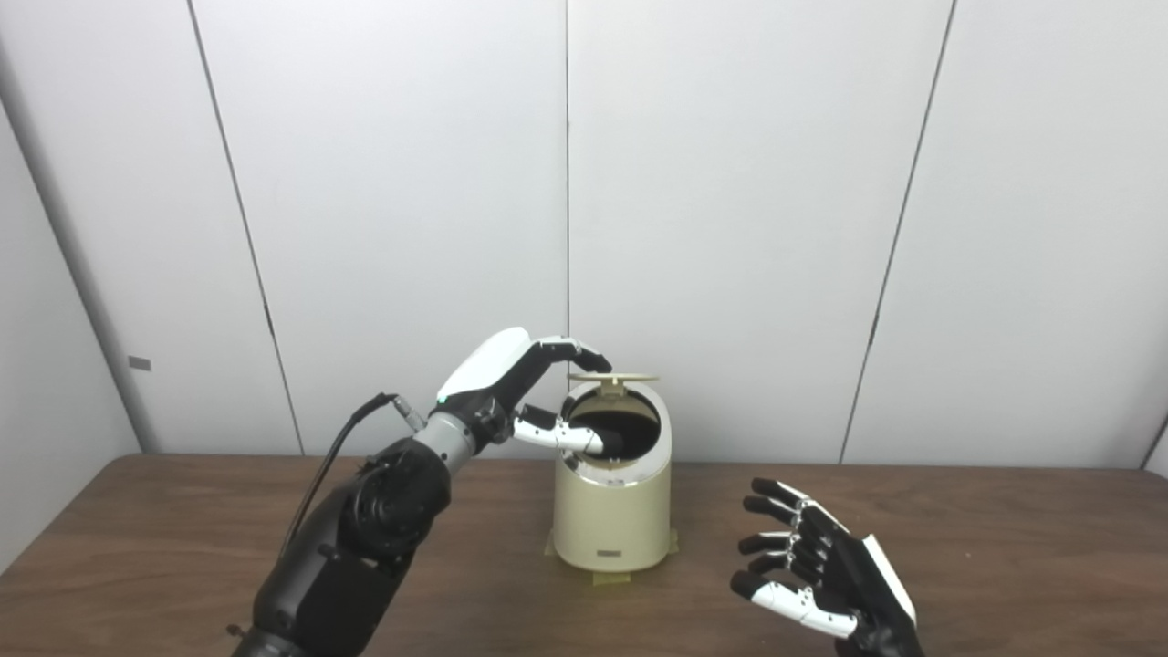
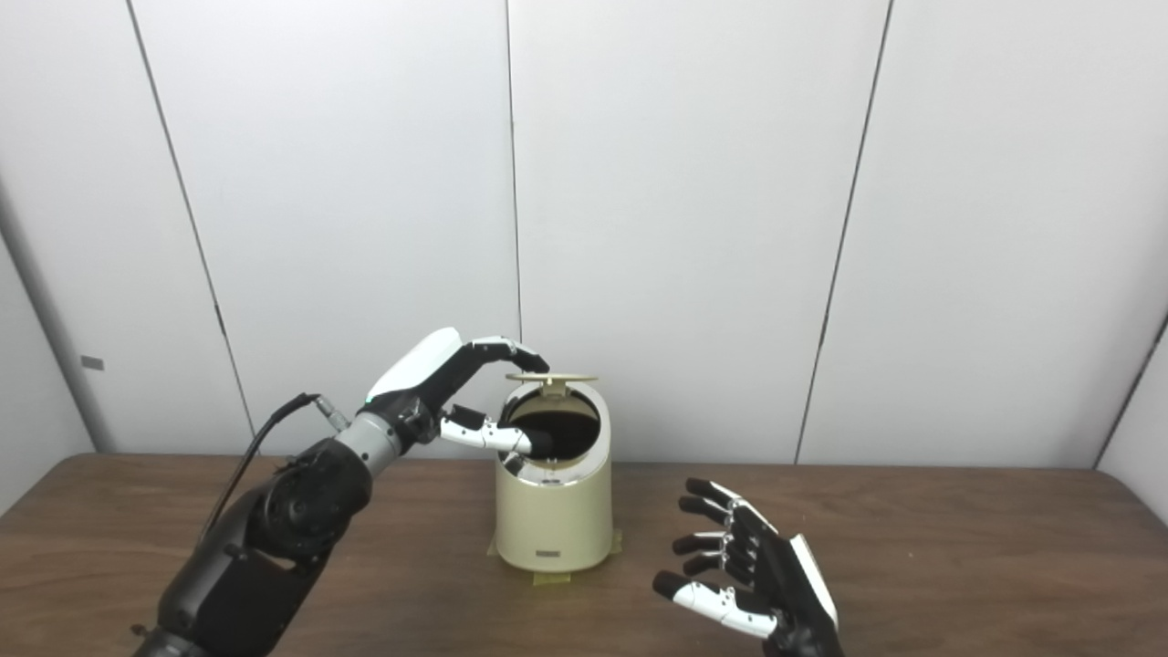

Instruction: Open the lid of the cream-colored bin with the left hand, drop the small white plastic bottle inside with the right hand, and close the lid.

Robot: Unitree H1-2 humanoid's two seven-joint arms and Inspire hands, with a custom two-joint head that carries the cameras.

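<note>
The cream-colored bin (image 1: 611, 511) stands on the table at the middle, taped down at its base. Its lid (image 1: 613, 376) is raised and shows edge-on above the dark opening (image 1: 620, 427). My left hand (image 1: 525, 383) is at the bin's upper left. Its fingers (image 1: 584, 354) reach over the lid's left edge, and its thumb (image 1: 570, 438) lies across the front of the opening, apart from the lid. My right hand (image 1: 812, 566) is open and empty, palm toward the bin, low to its right. No white bottle is in view.
The brown wooden table (image 1: 137, 547) runs across the whole width. White wall panels (image 1: 730, 228) stand right behind the bin. A black cable (image 1: 338, 443) loops off my left forearm.
</note>
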